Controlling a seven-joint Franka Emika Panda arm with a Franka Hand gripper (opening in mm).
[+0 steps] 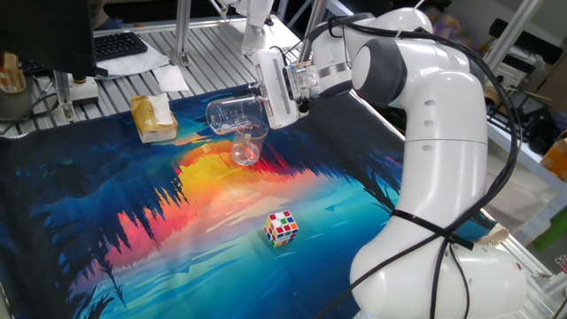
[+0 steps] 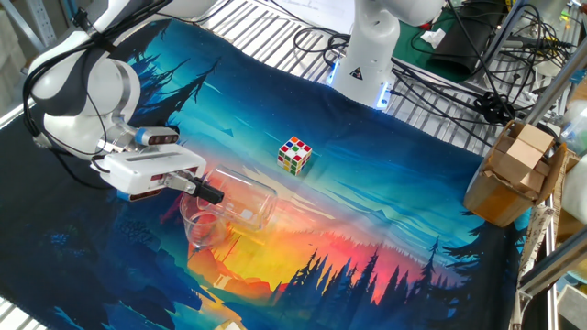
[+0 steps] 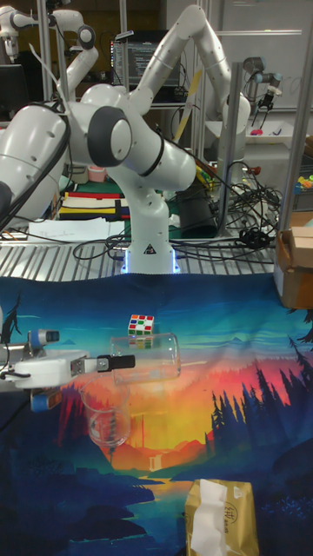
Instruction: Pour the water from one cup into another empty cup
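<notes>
Your gripper (image 1: pixel 264 105) clamped on the clear cup (image 1: pixel 232 113), tipped sideways, mouth at nine o'clock, over the upright cup (image 1: pixel 247 148), water unseen

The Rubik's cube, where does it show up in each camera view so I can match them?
One fixed view: Rubik's cube low centre, nearer the camera than the cups.
The other fixed view: upper centre, beyond the cups.
Tall fixed view: left of centre, just behind the tipped glass cup.
Shared landmark: that tipped glass cup.
</notes>
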